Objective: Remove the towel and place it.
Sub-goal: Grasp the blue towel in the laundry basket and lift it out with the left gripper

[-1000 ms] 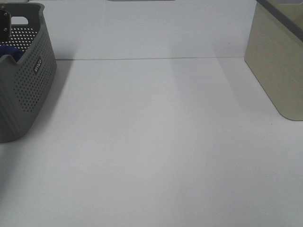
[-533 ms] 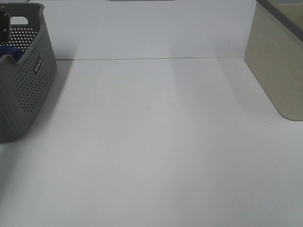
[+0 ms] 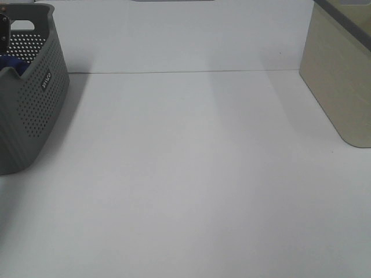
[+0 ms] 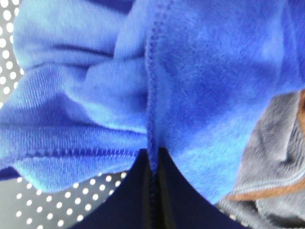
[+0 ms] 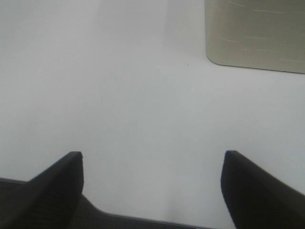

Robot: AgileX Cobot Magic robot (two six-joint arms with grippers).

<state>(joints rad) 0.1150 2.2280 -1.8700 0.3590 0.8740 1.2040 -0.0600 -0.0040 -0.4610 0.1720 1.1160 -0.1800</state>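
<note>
The royal-blue towel [image 3: 8, 62] lies inside the grey perforated basket [image 3: 35, 98] at the far left of the exterior view; only a small part shows over the rim. In the left wrist view the towel [image 4: 200, 71] fills the picture. My left gripper [image 4: 153, 167] is shut on a stitched fold of it, its dark fingers [image 4: 133, 195] pressed together around the seam. A dark part of the left arm [image 3: 4, 26] shows above the basket. My right gripper [image 5: 152, 153] is open and empty over the bare white table [image 5: 143, 86].
A grey towel with an orange edge [image 4: 274, 157] lies beside the blue one in the basket. A beige box [image 3: 342, 75] stands at the back right and also shows in the right wrist view [image 5: 257, 33]. The white table [image 3: 191, 174] spans the middle.
The dark part of the left arm above the basket has slipped slightly toward the left edge of the view. Nothing else has moved.
</note>
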